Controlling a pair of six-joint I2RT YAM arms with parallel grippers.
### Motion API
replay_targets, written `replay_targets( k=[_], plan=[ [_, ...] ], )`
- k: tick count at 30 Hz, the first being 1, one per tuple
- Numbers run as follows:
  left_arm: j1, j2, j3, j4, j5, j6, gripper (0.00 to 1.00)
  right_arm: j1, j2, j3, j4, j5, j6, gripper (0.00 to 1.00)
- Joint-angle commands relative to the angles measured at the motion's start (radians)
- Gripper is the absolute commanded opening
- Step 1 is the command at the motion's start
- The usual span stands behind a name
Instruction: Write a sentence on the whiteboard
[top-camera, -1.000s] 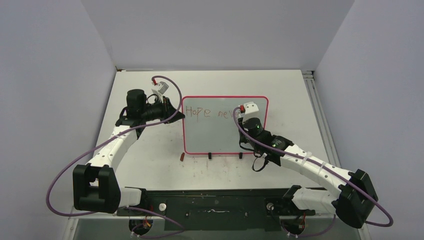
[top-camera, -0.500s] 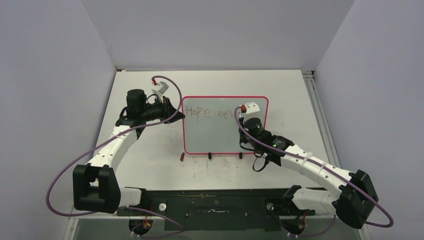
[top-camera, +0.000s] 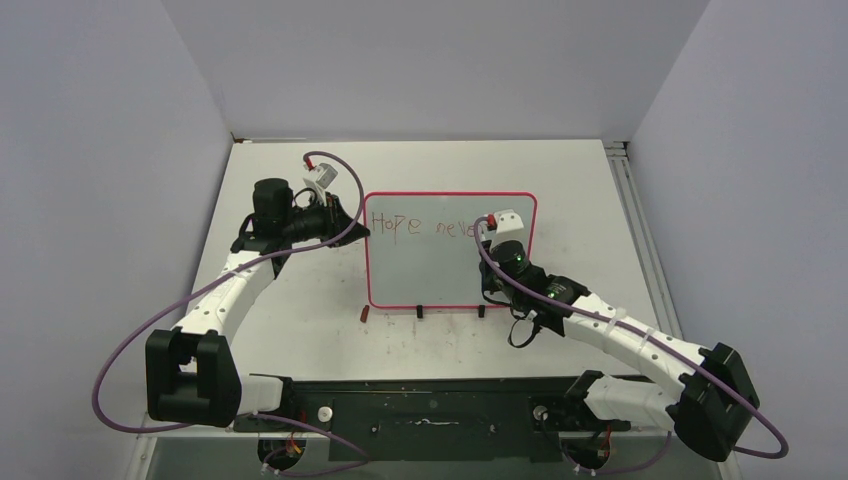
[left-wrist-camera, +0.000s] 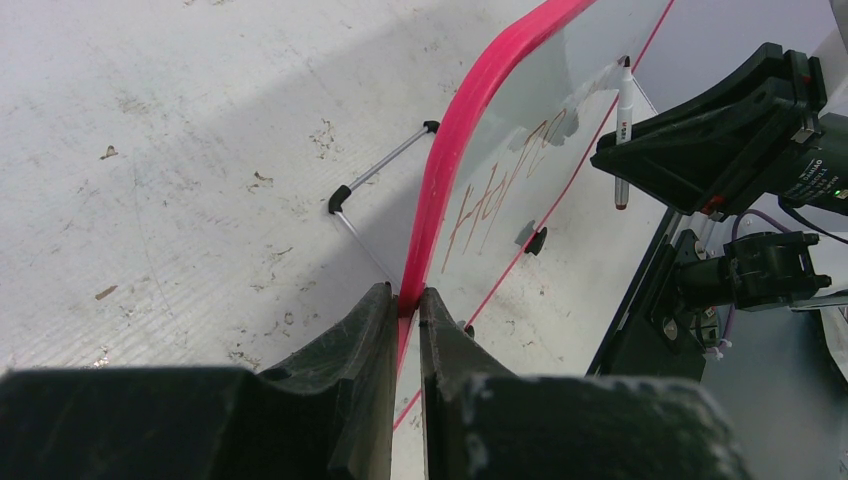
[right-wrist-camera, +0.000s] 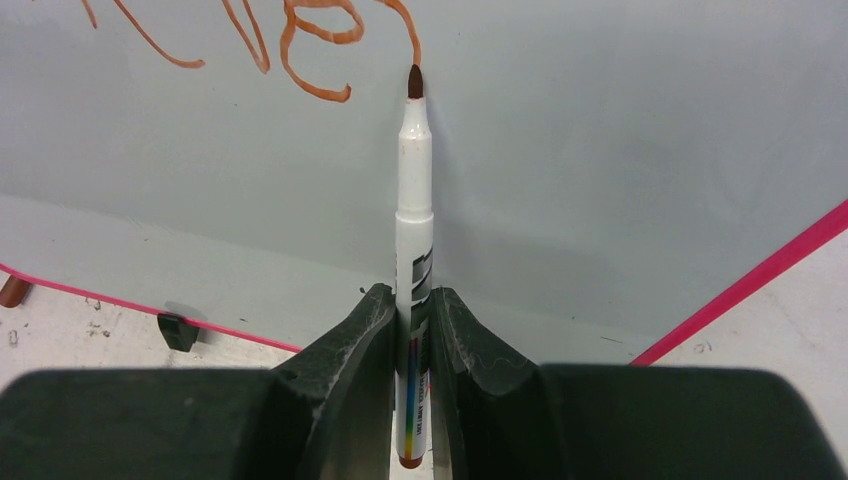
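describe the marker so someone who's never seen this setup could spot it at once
Find the pink-framed whiteboard standing mid-table, then look at its right half, where the right pincer is shut on the marker. It is a slim white pen whose dark brown tip sits at the end of the reddish writing, and it is the only pen at the board.

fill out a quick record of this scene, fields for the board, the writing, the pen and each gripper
board: whiteboard with a pink frame, propped on the table
writing: reddish letters reading "Hope neve", sentence unfinished
pen: marker, tip at the end of the last stroke on the whiteboard
left gripper: shut on the whiteboard's left frame edge
right gripper: shut on the marker's barrel, pointing it at the whiteboard's right part
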Motion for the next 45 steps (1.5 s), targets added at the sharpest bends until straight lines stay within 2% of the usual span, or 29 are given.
replay_targets(
  k=[1,15,45],
  plan=[
    [0.001,-0.038,0.009,0.039,0.005,-0.004,0.0,-0.006,-0.024,-0.016,0.01,-0.011,0.025,0.05],
    [0.0,-0.034,0.008,0.041,0.006,-0.006,0.0,0.0,-0.029,-0.04,0.013,-0.016,0.047,0.05],
    [0.0,-0.03,0.01,0.034,0.004,-0.001,0.0,-0.02,0.039,0.08,0.025,0.033,-0.031,0.05]
  ],
)
